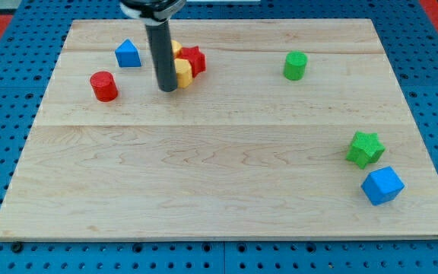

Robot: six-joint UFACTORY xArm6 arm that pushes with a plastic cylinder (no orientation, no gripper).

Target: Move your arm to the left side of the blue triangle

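The blue triangle [128, 54] is sitting near the view's top left of a pale wooden board [204, 175]. It is looking like a small house-shaped block, pointed end toward the view's top, its flat faces a solid mid blue. It is standing free — nothing is touching it.

Going from the view's left to right: a red cylinder [103, 86] is standing upright below and slightly left of the blue triangle, apart from it. Next is my rod, and just to its right a tight cluster is sitting — a yellow block [182, 72], partly hidden by the rod so its shape is hard to tell, pressing against a red block [194, 59] of irregular outline. Further right, well apart, a green cylinder [296, 66] is standing alone. At the far right, near the view's bottom, a green star [365, 148] is lying just above a blue cube [382, 185].

My arm is coming down from the view's top edge as a straight dark rod, nearly vertical. My tip [167, 89] is resting on the board to the right of the blue triangle and a little below it, just beside the yellow block. The red cylinder is lying off to my tip's left. I am carrying no claw — only this rod — so there is nothing gripping or letting go.
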